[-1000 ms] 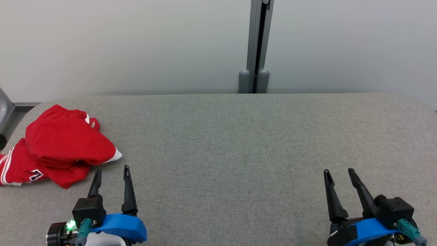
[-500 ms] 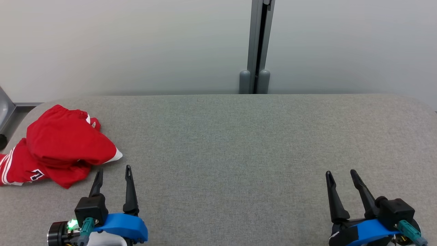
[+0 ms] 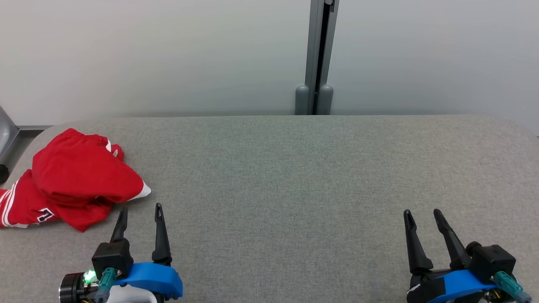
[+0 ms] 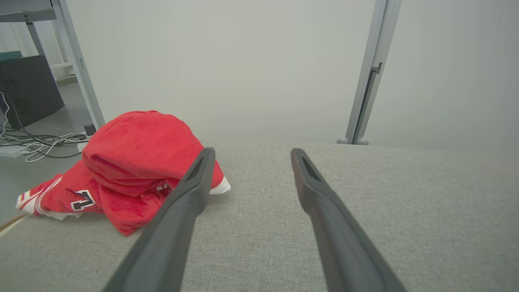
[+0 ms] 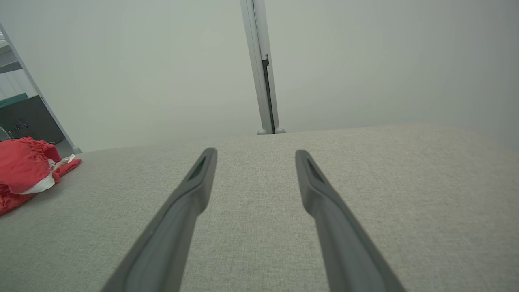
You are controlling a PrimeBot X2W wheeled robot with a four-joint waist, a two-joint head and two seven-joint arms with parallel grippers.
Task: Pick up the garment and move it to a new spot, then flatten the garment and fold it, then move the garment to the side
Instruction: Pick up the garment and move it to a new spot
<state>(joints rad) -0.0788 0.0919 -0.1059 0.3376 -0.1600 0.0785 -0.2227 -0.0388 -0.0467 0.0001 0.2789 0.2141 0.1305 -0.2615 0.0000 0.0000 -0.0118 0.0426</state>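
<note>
- Leftmost, at the far left end of the grey fabric-covered worktop point(image 3: 294, 176): red garment point(image 3: 80, 181), crumpled into a heap. White stripes at one hem, white trim at the corner nearest the middle, a dark-and-white number patch on the near side.
- Beyond that end, from the left wrist view: floor point(image 4: 16, 170) with a tangle of cables point(image 4: 36, 144) and a dark box point(image 4: 28, 89) further back, both off the worktop and apart from the garment.
- Next, left gripper point(image 3: 140, 208) at the lower left of the head view — open, two dark fingers spread and pointing away from the robot, low over the worktop. Left fingertip just beside the garment's near edge; touching or not, cannot tell. From the left wrist view, left finger overlapping the red heap, right finger over plain grey fabric.
- Middle: a broad stretch of worktop, and behind its far edge a pale wall point(image 3: 168, 54) with an upright grey post point(image 3: 316, 59), two rounded grey caps point(image 3: 301, 100) at its foot.
- Rightmost, right gripper point(image 3: 422, 212) at the lower right — open as well, fingers parted and leaning slightly leftward, worktop between them, well apart from the garment. From the right wrist view, garment small at the left edge, past a long run of grey fabric.
</note>
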